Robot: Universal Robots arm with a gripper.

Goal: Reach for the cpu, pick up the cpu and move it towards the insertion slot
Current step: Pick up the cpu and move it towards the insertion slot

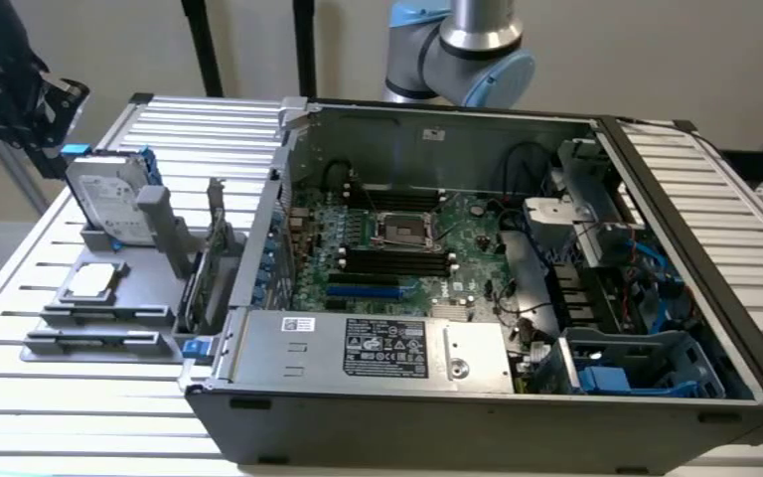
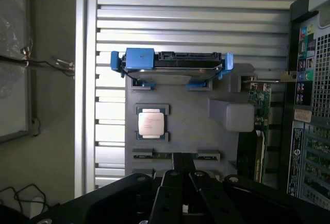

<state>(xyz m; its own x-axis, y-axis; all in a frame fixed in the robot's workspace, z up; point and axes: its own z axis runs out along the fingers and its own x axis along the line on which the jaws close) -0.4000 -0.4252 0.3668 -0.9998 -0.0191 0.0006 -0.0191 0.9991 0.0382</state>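
Your black gripper [image 2: 184,162] has its fingers pressed together and holds nothing. Ahead of the tips, and apart from them, lies the small flat square cpu [image 2: 151,123] with its pale silvery top. It is a little off to the side away from the open grey metal case [image 1: 488,393]. It rests flat in the grey plastic holder [image 2: 196,147]. Beyond it stands the big silver hard drive [image 2: 170,72] with blue rails. The insertion slot [image 1: 399,230], a square silvery socket on green board, is well apart, inside the case, to the exterior view's right.

No legible text on power-supply label [image 1: 384,348]
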